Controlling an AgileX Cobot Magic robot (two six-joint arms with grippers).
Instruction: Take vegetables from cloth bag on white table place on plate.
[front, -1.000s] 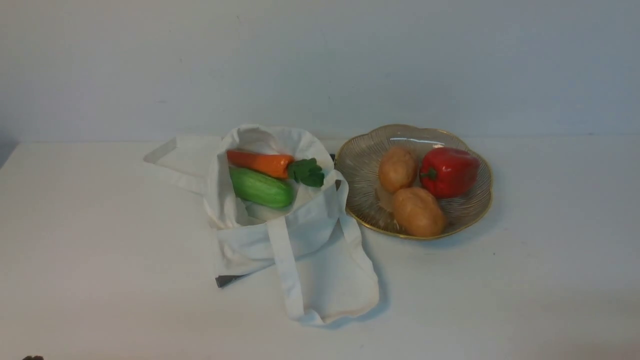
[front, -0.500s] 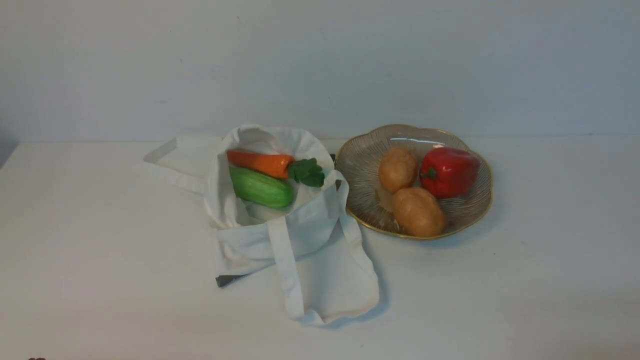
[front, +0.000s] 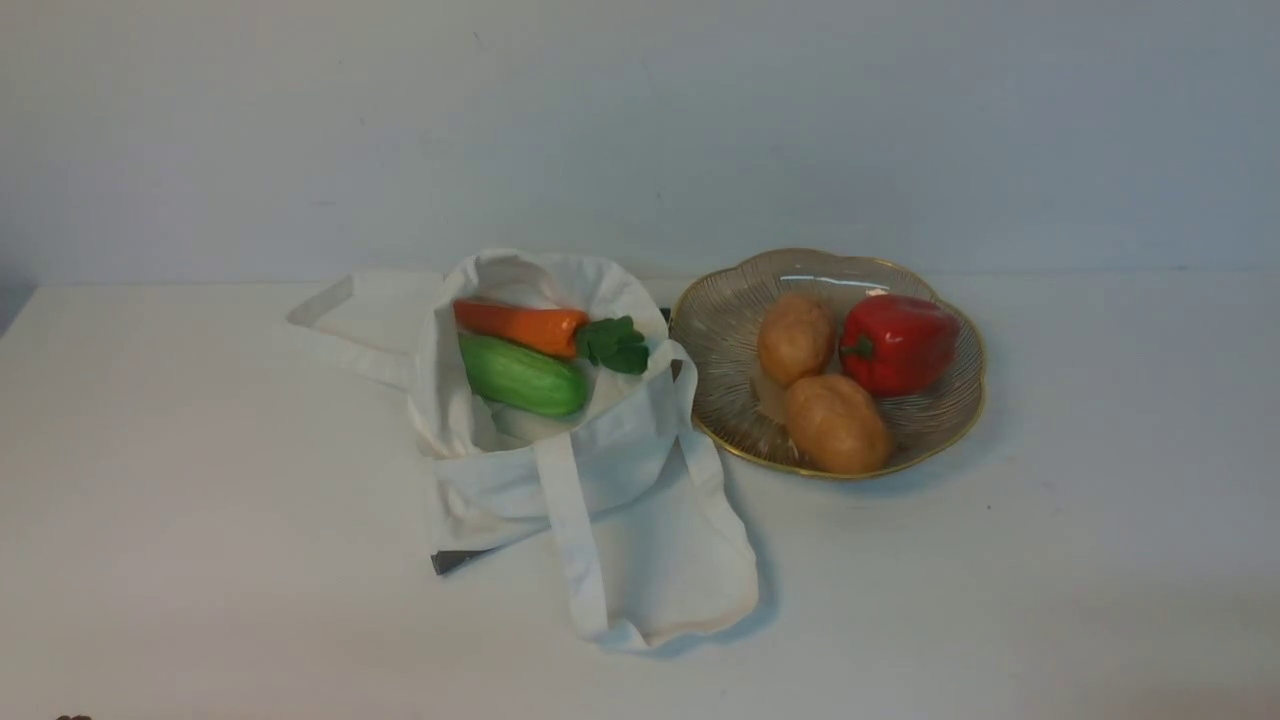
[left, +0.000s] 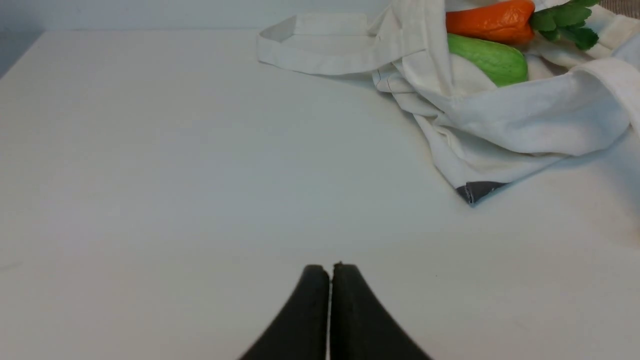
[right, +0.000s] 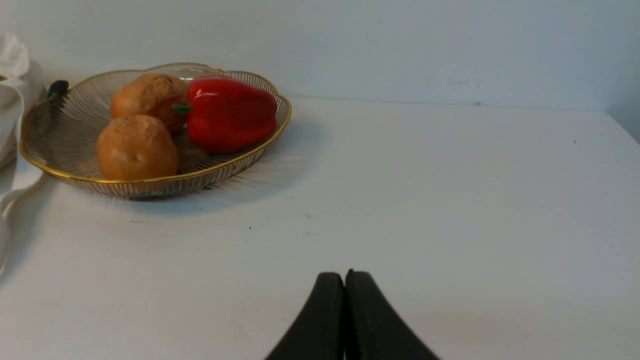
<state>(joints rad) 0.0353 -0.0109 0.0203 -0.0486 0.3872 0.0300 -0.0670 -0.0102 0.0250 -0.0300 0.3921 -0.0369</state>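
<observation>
Both pairs of jaws were pressed together, holding nothing, above the plain white desk (front: 200, 520). An orange carrot (front: 520, 326) and green cucumber (front: 522, 376) lay inside the wrinkled off-white cloth bag (front: 600, 490). Just beside it, the gold-rimmed ribbed glass plate (front: 725, 330) held two oblong tan potatoes (front: 838, 423).

Left gripper (left: 330, 267), pair of dark matte tapered fingers, seen only in left wrist view: fingertips pressed together, nothing held between them (thin seam alone visible between pads). Fingers held low and level, pointed forward.

Right gripper (right: 345, 275), same dark matte tapered fingers, seen only in right wrist view: fingertips likewise pressed together, nothing gripped. Same low, forward-pointing pose.

Neither arm nor wrist seen in front view (small dark speck at lower left corner cannot be identified).
</observation>
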